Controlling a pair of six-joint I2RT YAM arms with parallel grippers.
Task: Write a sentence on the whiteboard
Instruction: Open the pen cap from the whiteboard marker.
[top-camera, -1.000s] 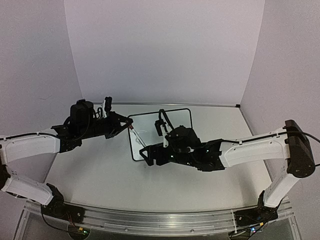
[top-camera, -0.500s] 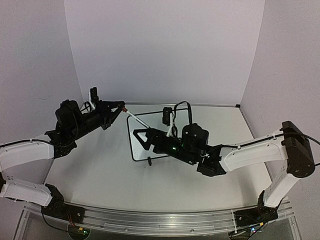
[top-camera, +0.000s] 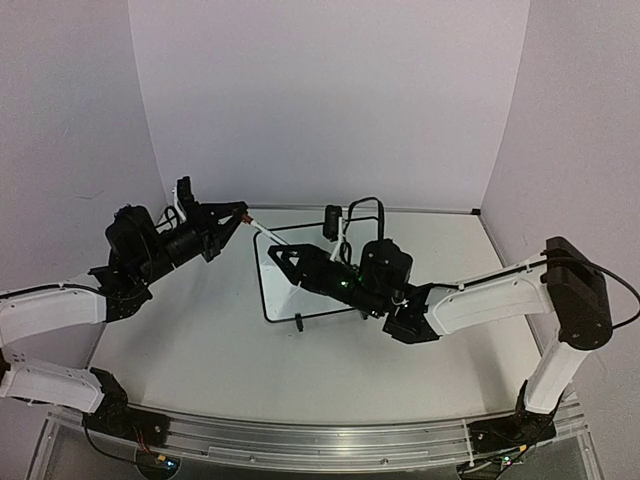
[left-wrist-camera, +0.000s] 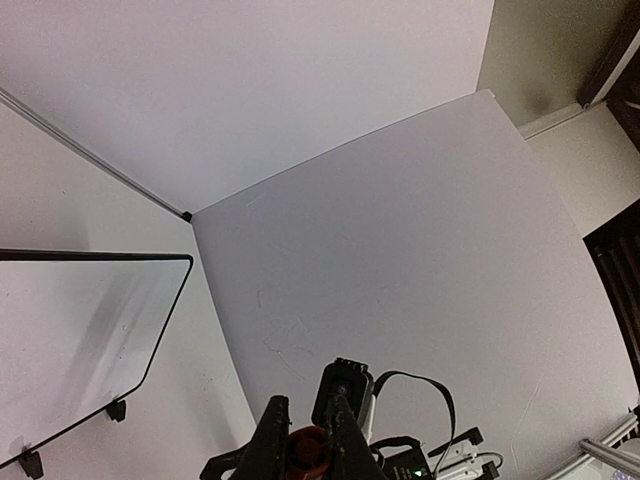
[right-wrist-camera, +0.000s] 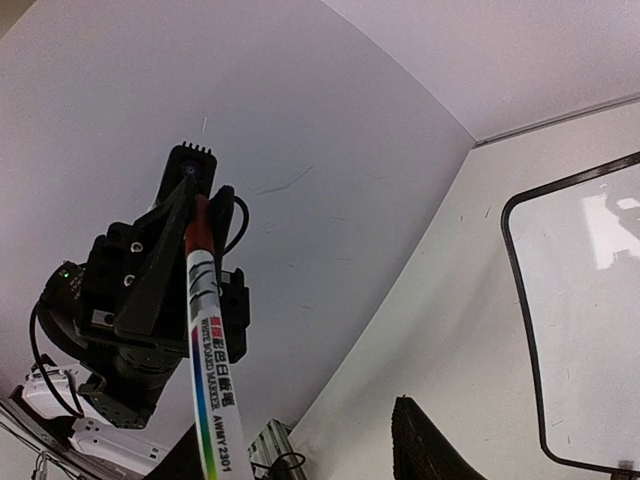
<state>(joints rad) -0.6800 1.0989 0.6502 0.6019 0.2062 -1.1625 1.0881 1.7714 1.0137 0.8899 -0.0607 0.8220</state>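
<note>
The whiteboard (top-camera: 280, 296) lies flat on the table, its black frame also showing in the left wrist view (left-wrist-camera: 70, 340) and the right wrist view (right-wrist-camera: 590, 330). My left gripper (top-camera: 236, 214) (left-wrist-camera: 305, 405) hangs in the air left of the board, shut on the red end (left-wrist-camera: 308, 450) of a white marker (top-camera: 265, 233) (right-wrist-camera: 205, 340). The marker's body points toward my right arm. My right gripper (top-camera: 280, 257) (right-wrist-camera: 300, 440) is raised over the board's left part. It stands open around the marker's free end, and a gap still shows on one side.
Pale walls enclose the table at the back and on both sides. Two small black clip feet (left-wrist-camera: 117, 409) stick out from the board's edge. The right arm's forearm (top-camera: 480, 295) reaches across the table's right half.
My left gripper lifted the marker up and back to the left. My right gripper rose off the board, turned toward the marker, and its jaws have narrowed.
</note>
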